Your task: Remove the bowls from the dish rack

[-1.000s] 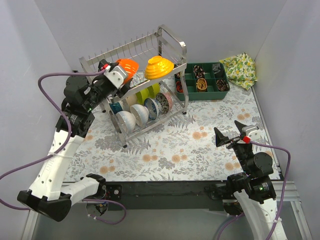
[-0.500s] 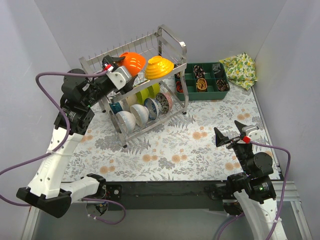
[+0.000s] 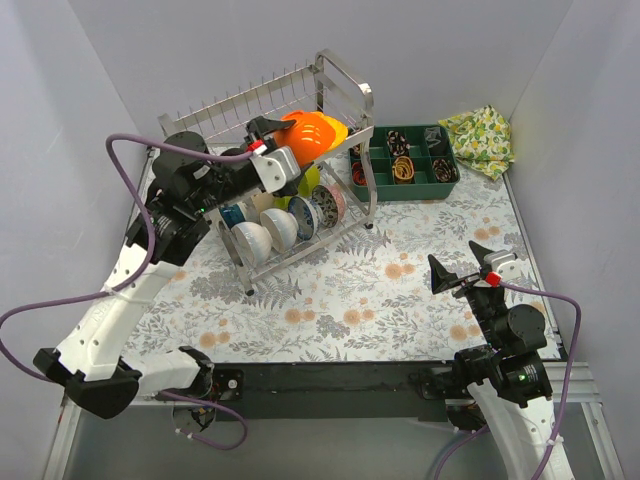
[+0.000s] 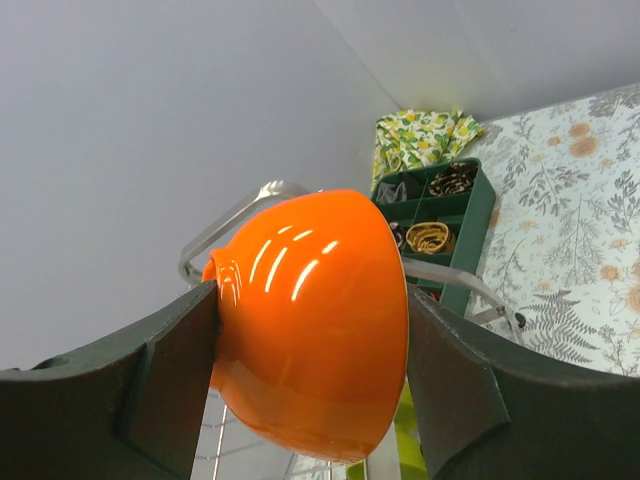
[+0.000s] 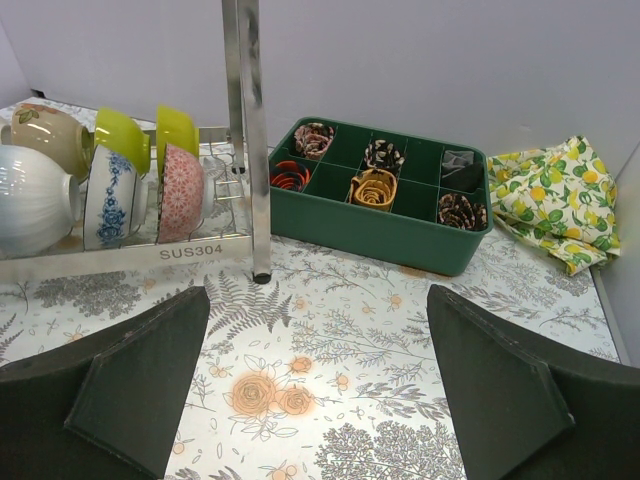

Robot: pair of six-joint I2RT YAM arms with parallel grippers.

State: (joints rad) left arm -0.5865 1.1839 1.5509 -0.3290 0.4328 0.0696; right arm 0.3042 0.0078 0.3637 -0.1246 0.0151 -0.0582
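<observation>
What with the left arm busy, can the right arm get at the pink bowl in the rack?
Probably yes: the right pincer is open, and only bare table lies before the pink bowl.

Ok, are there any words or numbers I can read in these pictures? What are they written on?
"SUS304": on the low front bar of the dish rack, just under the standing bowls, seen from the right wrist.
No other words, numbers or signs show in any view.

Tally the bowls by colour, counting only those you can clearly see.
Orange bowl: 1
Yellow bowl: 1
Lime green bowls: 2
White bowls: 2
Blue-patterned bowl: 1
Pink-patterned bowl: 1
Cream bowl: 1
Total: 9, leaving out one unclear bluish shape.
</observation>
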